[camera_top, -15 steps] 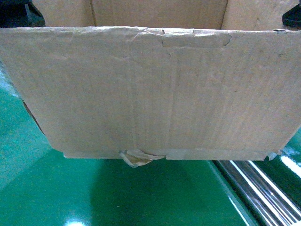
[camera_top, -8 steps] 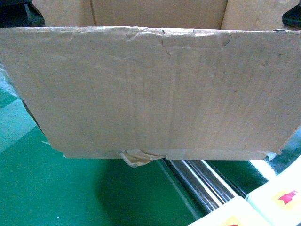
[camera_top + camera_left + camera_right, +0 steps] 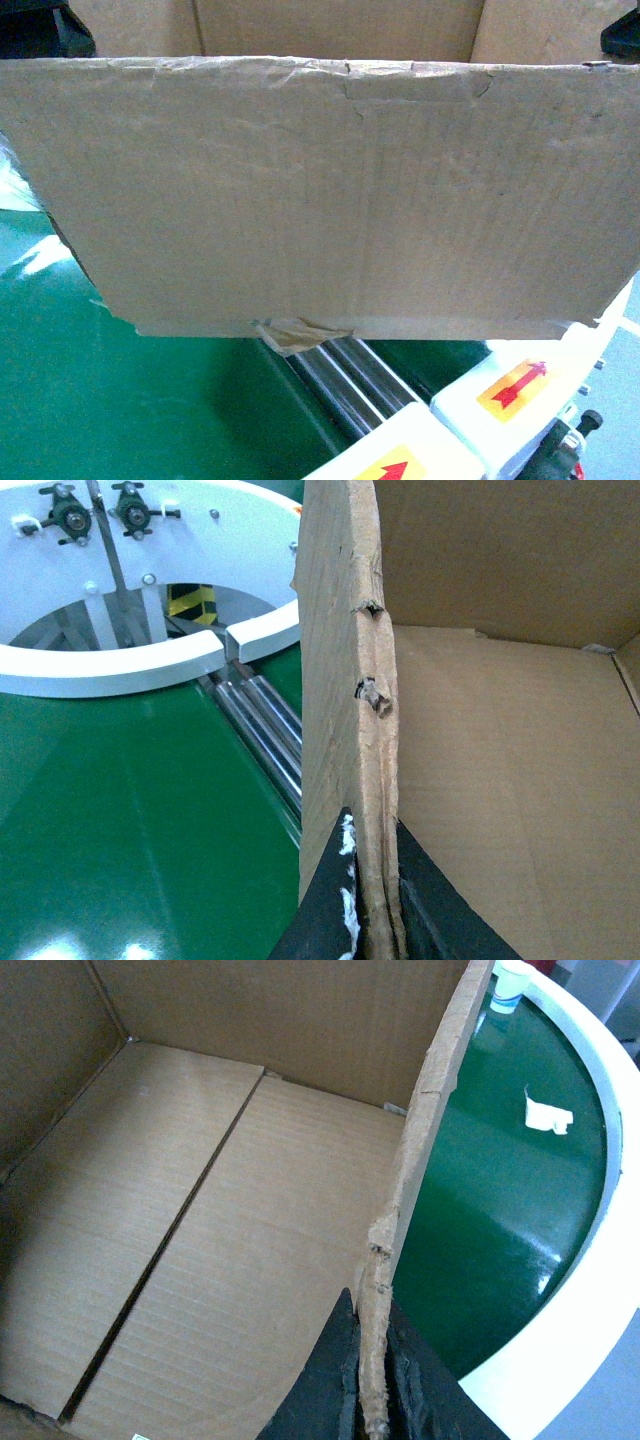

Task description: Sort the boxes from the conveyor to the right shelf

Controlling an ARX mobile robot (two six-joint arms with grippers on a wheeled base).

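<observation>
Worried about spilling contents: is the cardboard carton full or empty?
Empty. Both wrist views look down into the open carton and show only its bare corrugated floor and inner walls; corners hidden behind each tool cannot be seen.

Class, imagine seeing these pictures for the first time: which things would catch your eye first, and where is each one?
A big brown box fills nearly the whole head view, open-topped and empty inside. Each hand pinches a torn side wall: the left hand on one, the right hand on the other. Below lies the green conveyor, with red arrow stickers at lower right.
</observation>
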